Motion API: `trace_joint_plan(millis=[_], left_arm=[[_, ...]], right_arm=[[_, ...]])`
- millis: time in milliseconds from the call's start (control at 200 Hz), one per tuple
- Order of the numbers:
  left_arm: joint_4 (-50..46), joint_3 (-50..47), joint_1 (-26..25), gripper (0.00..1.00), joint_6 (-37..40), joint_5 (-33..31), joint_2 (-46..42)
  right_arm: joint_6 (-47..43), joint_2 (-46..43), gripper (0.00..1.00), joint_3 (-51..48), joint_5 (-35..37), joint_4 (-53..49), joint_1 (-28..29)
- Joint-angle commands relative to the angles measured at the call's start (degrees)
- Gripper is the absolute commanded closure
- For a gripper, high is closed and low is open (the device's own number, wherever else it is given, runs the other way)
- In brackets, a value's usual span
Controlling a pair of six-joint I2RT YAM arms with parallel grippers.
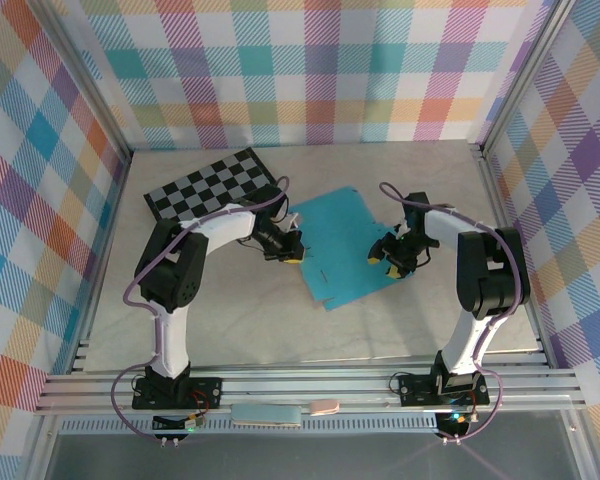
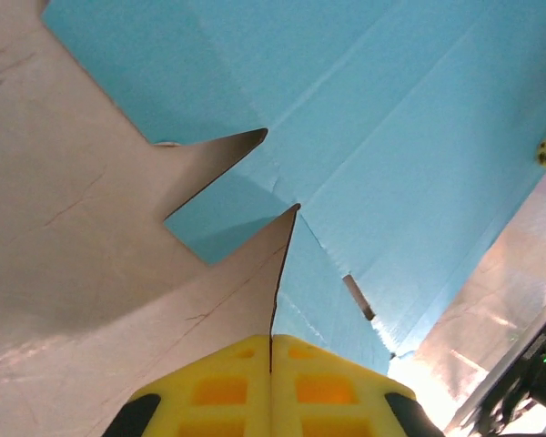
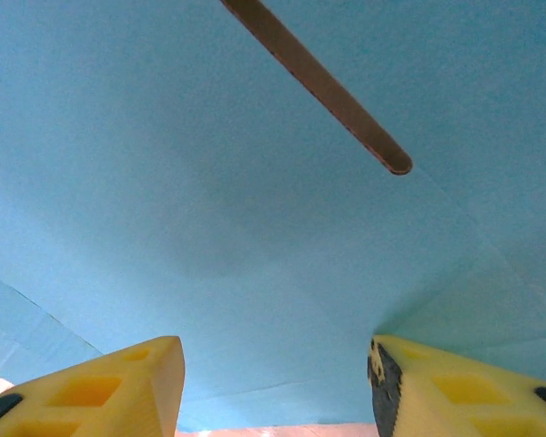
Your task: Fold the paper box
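The paper box lies opened out as a turquoise sheet in the middle of the desk, one corner pointing toward the far wall, with an arm at each side of it. The left tool sits at the sheet's left edge. Seen from its wrist, its yellow fingers are pressed tightly together, and the edge of a notched flap runs straight into the seam between them, so it seems to pinch the card there. The right tool is at the sheet's right edge. Seen from its own wrist, its two yellow fingers are spread well apart with bare blue card between them and a narrow brown slit further along. A black-and-grey checkerboard lies at the far left, just beyond the left arm.
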Motion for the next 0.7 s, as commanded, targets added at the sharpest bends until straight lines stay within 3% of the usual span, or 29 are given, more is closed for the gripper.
trace_joint_plan(millis=[0, 285, 440, 565, 695], left_arm=[[1.3, 0.7, -0.5, 1.00, -5.2, 1.8, -1.8], [11.4, 0.1, -0.2, 1.00, -28.9, 1.3, -6.0], [16.2, 1.7, 0.1, 1.00, -38.3, 3.0, -5.9], [19.3, 2.8, 0.1, 1.00, -42.0, 4.6, -5.4], [19.9, 3.8, 0.2, 1.00, -43.1, 5.3, -5.6]], right_arm=[[0.0, -4.0, 0.45, 1.8, 0.9, -1.8, 0.1], [12.7, -23.3, 0.41, -4.5, 5.4, -1.2, -0.7], [20.2, -33.0, 0.30, -12.1, 4.0, 4.8, -2.8], [28.3, -32.8, 0.27, -17.9, -4.4, 16.4, -5.5], [33.7, -27.6, 0.27, -18.4, -7.4, 25.7, -5.9]])
